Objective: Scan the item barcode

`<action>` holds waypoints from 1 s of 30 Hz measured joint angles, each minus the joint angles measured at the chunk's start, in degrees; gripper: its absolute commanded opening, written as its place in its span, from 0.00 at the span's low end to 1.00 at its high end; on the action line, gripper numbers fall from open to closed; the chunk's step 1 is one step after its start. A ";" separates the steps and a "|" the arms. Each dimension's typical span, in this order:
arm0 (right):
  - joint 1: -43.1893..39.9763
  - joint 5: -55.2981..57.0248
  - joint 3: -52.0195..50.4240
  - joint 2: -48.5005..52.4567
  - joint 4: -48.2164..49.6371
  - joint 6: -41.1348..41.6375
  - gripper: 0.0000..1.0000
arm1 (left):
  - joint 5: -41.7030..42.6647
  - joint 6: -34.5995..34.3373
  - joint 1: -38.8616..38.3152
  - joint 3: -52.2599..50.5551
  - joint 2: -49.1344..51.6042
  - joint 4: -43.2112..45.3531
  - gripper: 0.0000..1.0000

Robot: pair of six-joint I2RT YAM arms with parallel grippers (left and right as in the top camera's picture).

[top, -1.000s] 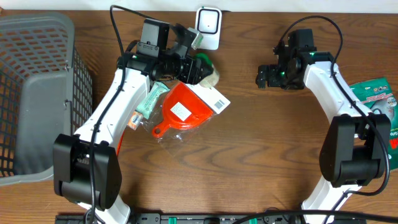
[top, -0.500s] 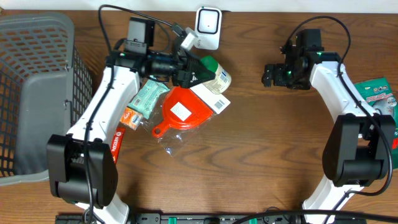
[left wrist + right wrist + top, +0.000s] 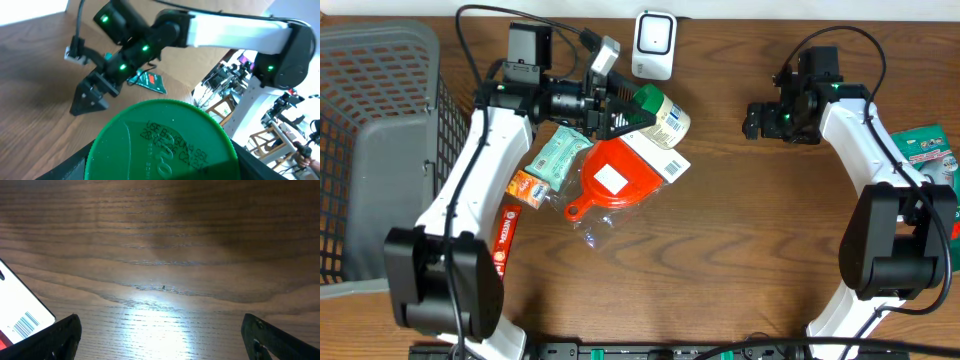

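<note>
Left arm levels out, bottle held just below the scanner

Since a second ago the left arm's wrist has drawn back leftward, and the pincer now points almost sideways over the counter (image 3: 740, 250). The bottle (image 3: 668, 116) is turned on its side, near the white scanner (image 3: 655, 45) and above the red scoop pack (image 3: 618, 178). The left pincer (image 3: 632, 112) is pinching it at the green cap (image 3: 160, 145) end. Well apart, the right pincer (image 3: 752, 122) hovers on its bent arm, spread wide.

I am counting one scanner (image 3: 655, 45) | below it one bottle (image 3: 670, 120), one red funnel (image 3: 618, 188) | below-left one mint packet (image 3: 560, 157), one orange box (image 3: 528, 188), one red tube (image 3: 503, 236) | far left one basket (image 3: 380, 32) | far right at least one green pouch (image 3: 922, 150).
</note>
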 measured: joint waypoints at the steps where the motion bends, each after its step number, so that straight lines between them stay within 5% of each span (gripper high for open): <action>1: 0.00 0.00 0.00 0.00 0.00 0.00 0.99 | 0.11 -0.13 0.00 0.00 -0.87 0.02 0.07; 17: 0.00 0.00 0.00 0.00 -0.39 0.00 0.99 | 0.63 -4.50 0.00 0.00 -7.04 0.72 0.07; 30: 0.00 0.00 0.00 0.00 -0.85 0.00 0.99 | 0.70 -12.85 0.00 0.00 -10.58 9.84 0.07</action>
